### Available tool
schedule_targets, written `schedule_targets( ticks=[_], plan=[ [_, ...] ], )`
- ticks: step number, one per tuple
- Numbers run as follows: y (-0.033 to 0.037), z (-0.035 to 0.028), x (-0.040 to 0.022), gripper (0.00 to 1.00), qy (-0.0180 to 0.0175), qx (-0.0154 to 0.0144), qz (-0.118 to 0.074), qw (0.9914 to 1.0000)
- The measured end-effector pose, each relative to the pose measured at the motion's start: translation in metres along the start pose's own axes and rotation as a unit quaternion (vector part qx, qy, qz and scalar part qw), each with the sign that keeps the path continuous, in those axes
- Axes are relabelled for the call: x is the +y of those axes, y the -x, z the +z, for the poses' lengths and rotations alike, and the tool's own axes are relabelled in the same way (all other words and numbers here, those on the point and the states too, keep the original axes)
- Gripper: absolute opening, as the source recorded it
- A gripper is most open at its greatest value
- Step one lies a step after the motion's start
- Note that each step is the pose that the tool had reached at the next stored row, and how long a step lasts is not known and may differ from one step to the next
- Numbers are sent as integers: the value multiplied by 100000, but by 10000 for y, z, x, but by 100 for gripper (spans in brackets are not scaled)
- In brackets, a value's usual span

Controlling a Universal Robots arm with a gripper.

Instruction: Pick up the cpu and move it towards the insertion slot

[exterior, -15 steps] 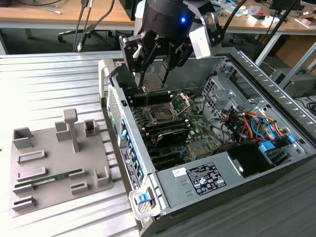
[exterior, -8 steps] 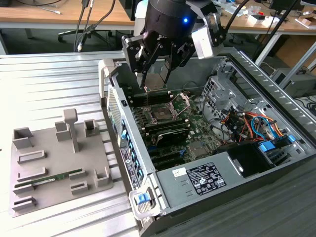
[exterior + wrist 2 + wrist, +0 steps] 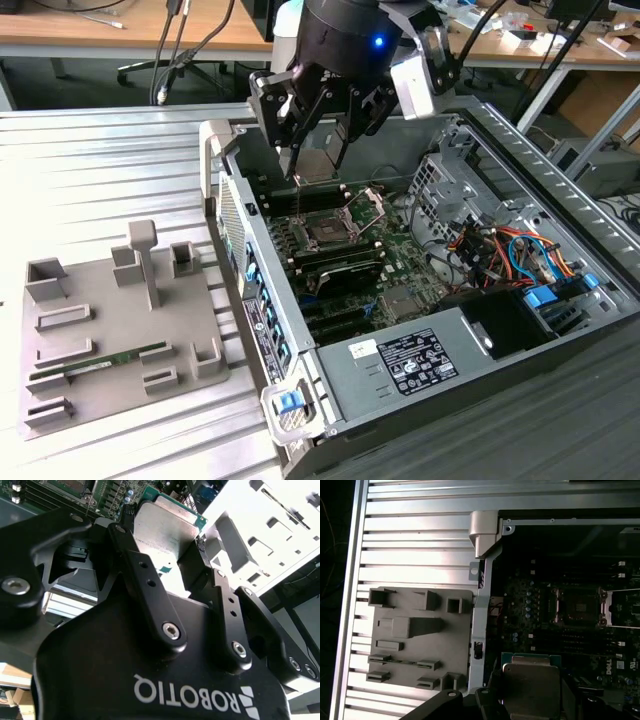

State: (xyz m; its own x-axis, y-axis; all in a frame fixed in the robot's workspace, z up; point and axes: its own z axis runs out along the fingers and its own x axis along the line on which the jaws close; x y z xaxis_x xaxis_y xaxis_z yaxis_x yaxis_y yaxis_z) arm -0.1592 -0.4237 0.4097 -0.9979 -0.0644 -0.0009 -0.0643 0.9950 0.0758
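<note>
The cpu [image 3: 318,166] is a flat square chip with a silvery lid and a thin green edge. My black gripper [image 3: 316,152] is shut on it and holds it in the air over the open computer case. In the second wrist view, the fingers [image 3: 141,570] clamp two opposite sides of the cpu [image 3: 162,527]. The insertion slot [image 3: 327,232] is a dark square socket in a silver frame on the motherboard, with its hinged bracket [image 3: 368,205] raised. It lies below the held chip, a little nearer the case's front. In the first wrist view the cpu [image 3: 530,685] sits apart from the slot [image 3: 579,605].
A grey holder plate [image 3: 120,320] with raised blocks lies on the ribbed metal table at the exterior view's left, carrying a thin green memory stick [image 3: 110,360]. The case wall [image 3: 250,260] stands between the plate and the motherboard. Cables and a drive cage [image 3: 500,250] fill the case's right.
</note>
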Motion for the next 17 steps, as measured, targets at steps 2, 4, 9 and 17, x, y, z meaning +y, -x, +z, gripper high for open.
schedule_targets(
  ticks=[2,4,9,17],
  plan=[
    [8,1,-1,55,-1,-4,1,100000],
    [15,2,-1,55,-1,1,-4,100000],
    [33,4,-2,55,1,-2,1,100000],
    [66,8,-5,55,0,-4,2,100000]
  ],
)
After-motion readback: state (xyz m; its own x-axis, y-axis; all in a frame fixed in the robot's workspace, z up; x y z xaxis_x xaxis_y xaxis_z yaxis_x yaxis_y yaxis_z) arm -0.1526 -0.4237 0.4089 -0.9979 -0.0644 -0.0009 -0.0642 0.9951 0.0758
